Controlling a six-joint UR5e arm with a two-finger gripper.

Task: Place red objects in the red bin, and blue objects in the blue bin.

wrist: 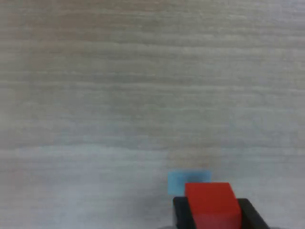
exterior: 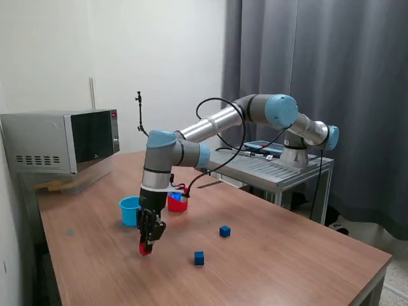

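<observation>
My gripper (exterior: 146, 248) points down at the wooden table (exterior: 287, 261), its black fingers closed on a small red cube (exterior: 146, 249). The wrist view shows that red cube (wrist: 212, 204) clamped between the two black fingers (wrist: 180, 210) above the tabletop, with blurred wood grain beyond. Just behind the gripper stand the light-blue cup (exterior: 130, 210) and the red cup (exterior: 177, 202), the red one partly hidden by my arm. Two dark blue cubes lie on the table toward the exterior view's right, one nearer (exterior: 199, 257) and one farther (exterior: 224, 231).
A microwave (exterior: 60, 140) sits at the table's far corner on the exterior view's left. A metal stand (exterior: 274, 167) carrying the arm's base is behind the table on the right. A faint blue patch (wrist: 189, 178) marks the wood by the cube.
</observation>
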